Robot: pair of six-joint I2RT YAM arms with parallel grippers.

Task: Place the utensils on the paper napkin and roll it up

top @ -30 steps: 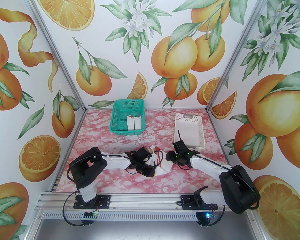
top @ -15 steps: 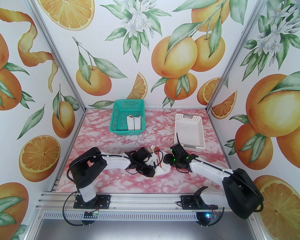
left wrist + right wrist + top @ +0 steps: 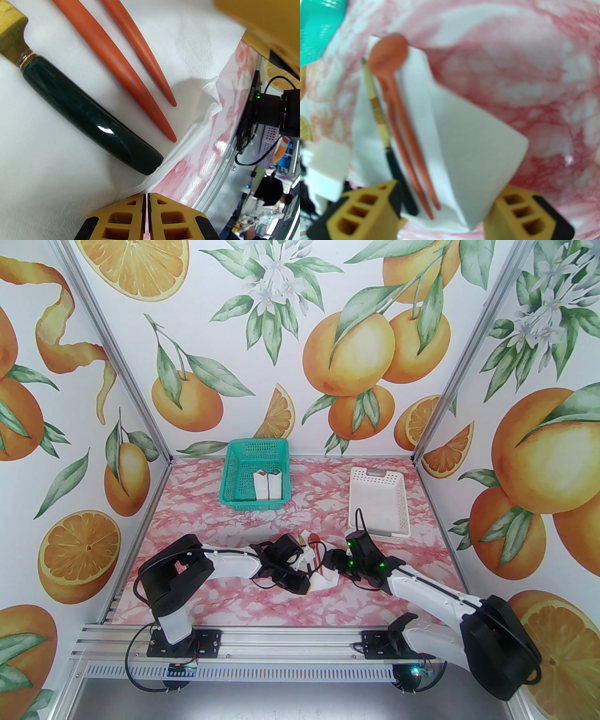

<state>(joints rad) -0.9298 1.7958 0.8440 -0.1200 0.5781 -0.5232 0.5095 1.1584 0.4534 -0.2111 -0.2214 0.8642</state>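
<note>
Pink-marbled tabletop (image 3: 225, 582) inside an enclosure printed with oranges, top view. At lower centre the paper napkin (image 3: 328, 581) lies between the two wrists and carries the utensils.

In the right wrist view the spoon (image 3: 390, 52) has its bowl at upper left. The fork (image 3: 422, 164) lies parallel just beside it, its tines too blurred to make out. The knife (image 3: 89, 121) lies left of both. All three rest on the sheet, so placing is judged complete.

Rolling is judged barely begun. The right half of the napkin is raised in a peaked fold at the frame's centre, yet every utensil lies uncovered.

The left gripper (image 3: 147, 199) has its fingers pressed together on the napkin's edge at the bottom of its view, apparently pinching the paper. The right gripper (image 3: 443, 211) is spread, its fingers standing either side of the fold and the handle ends, clamping nothing visible.

Edges and room: bare table opens above the napkin as far as the green basket (image 3: 234, 474), which holds two white bundles (image 3: 268, 486), and the white basket (image 3: 403, 514) at upper right. Below, the aluminium rail (image 3: 281, 638) bounds the surface; the two wrists stand close on either side of the sheet.
</note>
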